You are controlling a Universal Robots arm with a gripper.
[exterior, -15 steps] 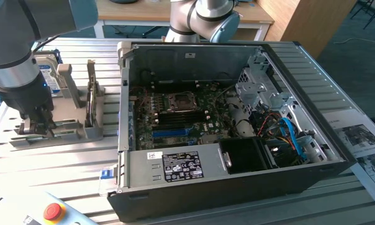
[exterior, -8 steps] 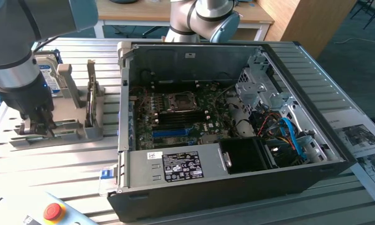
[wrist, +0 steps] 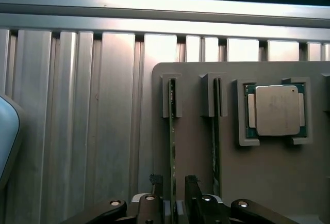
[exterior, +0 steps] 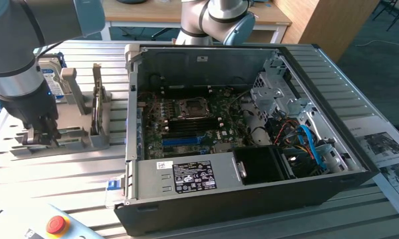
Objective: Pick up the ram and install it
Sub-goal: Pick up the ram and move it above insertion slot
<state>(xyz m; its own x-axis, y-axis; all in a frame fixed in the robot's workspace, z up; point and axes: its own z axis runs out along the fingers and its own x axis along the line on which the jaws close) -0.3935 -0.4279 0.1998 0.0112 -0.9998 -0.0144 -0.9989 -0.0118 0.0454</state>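
Slatted aluminium table (exterior: 46, 169) (ram (wrist: 172, 146) upright, racked)

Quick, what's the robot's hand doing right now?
Gripper: open, its fingers either side of the thin green ram stick standing on edge in the grey holder, not squeezing it.

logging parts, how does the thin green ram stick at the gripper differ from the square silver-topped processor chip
The thin green ram stick stands on edge in a slot; the square silver-topped processor chip lies flat in a recess. The ram stick looks long and narrow, the processor chip broad and square. The gripper straddles the ram stick; the processor chip sits clear of it. Both rest in the same grey holder.
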